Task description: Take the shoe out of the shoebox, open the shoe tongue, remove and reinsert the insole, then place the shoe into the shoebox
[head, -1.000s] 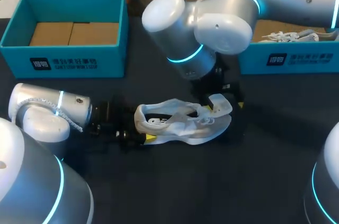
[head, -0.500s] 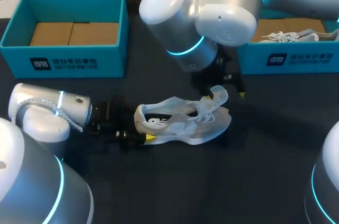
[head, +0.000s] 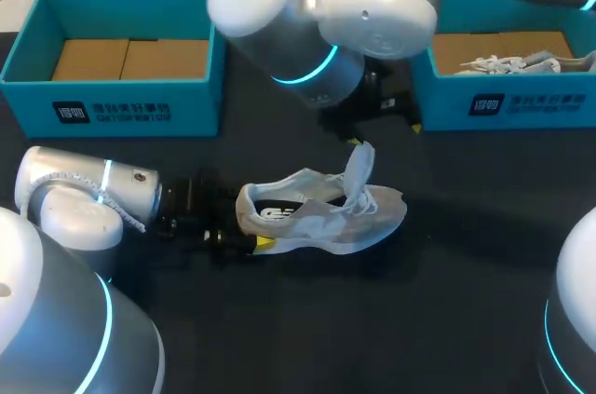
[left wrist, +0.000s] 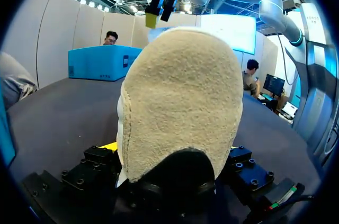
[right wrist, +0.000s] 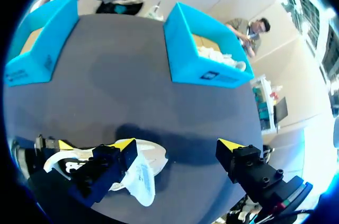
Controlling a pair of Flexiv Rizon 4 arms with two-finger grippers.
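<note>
A white shoe (head: 317, 215) stands upright on the dark table (head: 447, 301), toe pointing right. Its tongue (head: 359, 166) sticks up, free of the laces. My left gripper (head: 228, 237) is at the heel; in the left wrist view the tan heel (left wrist: 180, 107) fills the space between the fingers and both touch it. My right gripper (head: 385, 133) hangs open above and behind the tongue, with nothing between its fingers. From the right wrist view the shoe (right wrist: 79, 167) lies under the right gripper (right wrist: 177, 147), off to one finger's side.
A teal shoebox (head: 112, 107) with a cardboard insert stands at the back left. Another teal box (head: 507, 105) at the back right holds a second white shoe (head: 507, 63). My right arm's big elbow (head: 307, 12) hangs over the middle back of the table.
My right gripper has risen and drawn back from the shoe, letting the tongue go; the tongue now stands more upright. The left arm and shoe stayed put.
</note>
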